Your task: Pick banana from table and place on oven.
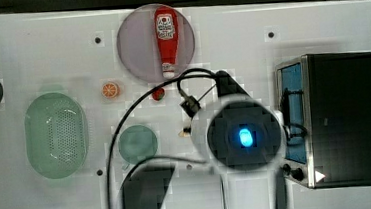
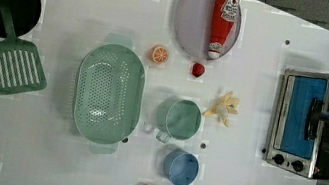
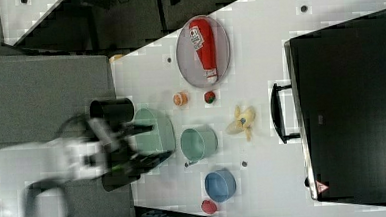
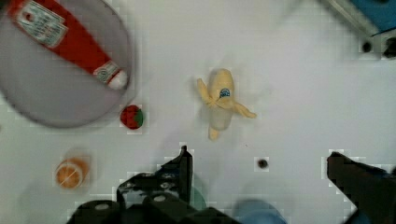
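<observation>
Lying between strawberry (image 4: pixel 132 116) and oven (image 4: pixel 373 18), banana (image 4: pixel 219 100) faces spread fingers (image 4: pixel 184 170).

Banana (image 2: pixel 223 108) lies on table (image 2: pixel 256 77) beside oven (image 2: pixel 313 125).

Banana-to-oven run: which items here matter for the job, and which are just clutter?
Job:
banana
oven
table
gripper, open

Clutter:
ketchup bottle on plate
orange slice
strawberry
colander
green cup
blue cup
spatula
</observation>
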You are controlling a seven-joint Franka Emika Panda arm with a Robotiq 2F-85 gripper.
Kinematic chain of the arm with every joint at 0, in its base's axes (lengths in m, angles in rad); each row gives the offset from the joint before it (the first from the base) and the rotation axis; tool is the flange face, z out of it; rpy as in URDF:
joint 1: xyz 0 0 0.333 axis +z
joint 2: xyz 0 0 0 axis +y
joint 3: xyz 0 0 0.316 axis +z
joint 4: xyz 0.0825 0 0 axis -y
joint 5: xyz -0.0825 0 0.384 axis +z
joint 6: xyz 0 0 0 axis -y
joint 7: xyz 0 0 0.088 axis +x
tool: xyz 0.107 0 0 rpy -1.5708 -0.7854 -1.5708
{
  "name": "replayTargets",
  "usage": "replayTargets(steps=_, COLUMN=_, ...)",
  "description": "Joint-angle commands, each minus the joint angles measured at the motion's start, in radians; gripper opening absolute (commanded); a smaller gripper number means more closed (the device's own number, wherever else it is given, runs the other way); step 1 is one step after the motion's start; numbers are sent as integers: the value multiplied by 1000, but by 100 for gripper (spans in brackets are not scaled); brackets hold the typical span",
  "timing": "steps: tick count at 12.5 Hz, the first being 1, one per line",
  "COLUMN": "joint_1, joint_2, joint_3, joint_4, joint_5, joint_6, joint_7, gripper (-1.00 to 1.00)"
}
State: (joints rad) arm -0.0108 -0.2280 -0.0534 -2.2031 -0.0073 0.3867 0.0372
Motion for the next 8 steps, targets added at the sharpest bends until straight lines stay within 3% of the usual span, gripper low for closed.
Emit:
replayTargets(steps=1, joint_1=-2, joint_2=92, joint_3=3, joint_4=-70, joint_5=-12, joint_6=159, joint_7=-24, gripper=100)
replayTargets(steps=4, joint_1=-3, joint_2=200, joint_3=3, joint_4=-169, joint_5=-12, joint_6=421, joint_7=-24, gripper=100)
replayTargets(steps=8, joint_1=-3, joint_2=372, joint_3=2, joint_4=-226, joint_5=-12, joint_6=599, joint_7=-24, gripper=100)
